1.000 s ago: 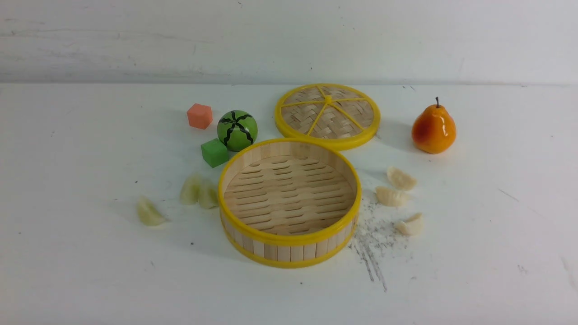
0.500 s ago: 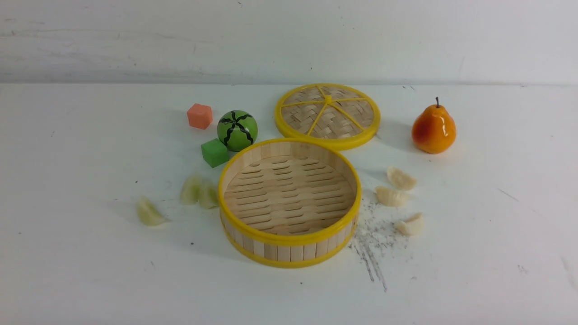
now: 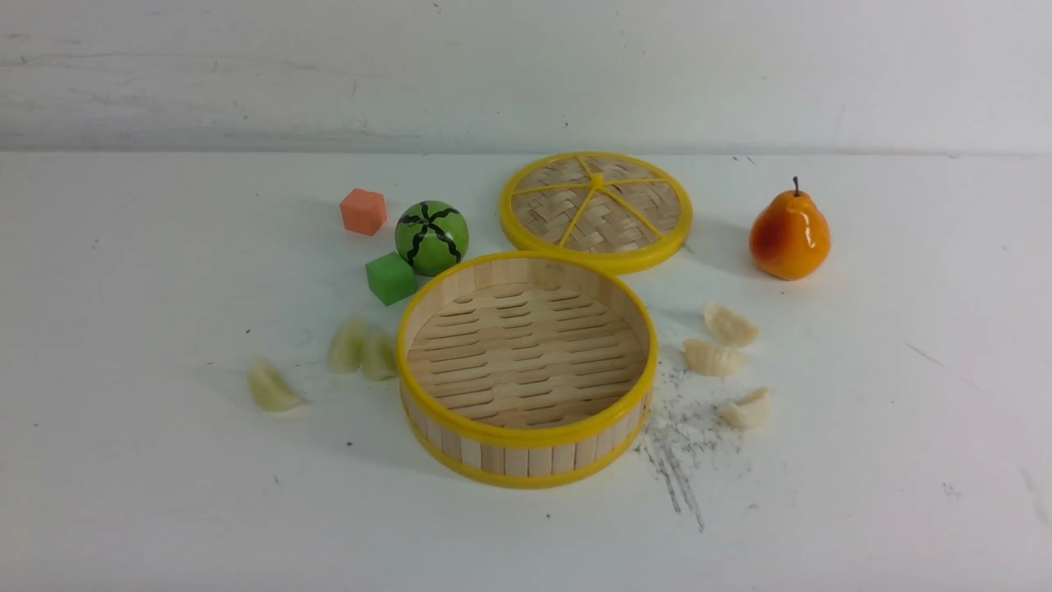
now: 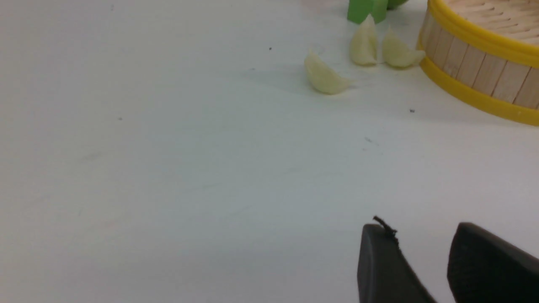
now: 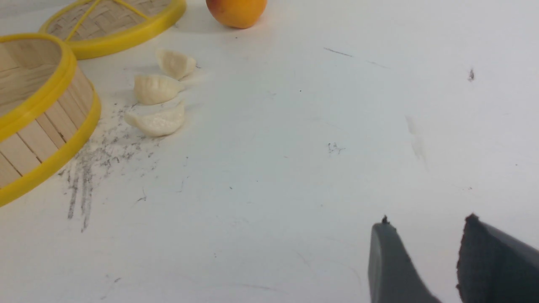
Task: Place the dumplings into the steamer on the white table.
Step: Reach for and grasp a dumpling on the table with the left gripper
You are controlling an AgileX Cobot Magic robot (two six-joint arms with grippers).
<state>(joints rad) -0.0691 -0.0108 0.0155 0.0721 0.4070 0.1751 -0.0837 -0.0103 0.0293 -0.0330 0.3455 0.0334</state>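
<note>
Nothing has changed. Across the front view's three pictures the green dumplings [image 3: 271, 386] left of the steamer [image 3: 526, 456] and the cream dumplings [image 3: 712, 358] on its right lie exactly as they did a second ago, and nothing else on the bench [image 3: 164, 510] has shifted. The wrist views have no earlier pictures.

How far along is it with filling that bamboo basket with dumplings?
Done: nothing yet; the round bamboo steamer with yellow rims is empty. In hand: nothing; the left gripper and right gripper are open and empty. Left: all six on the white table, three pale green crescent dumplings to the steamer's left, three cream-white crescent dumplings to its right.
</note>
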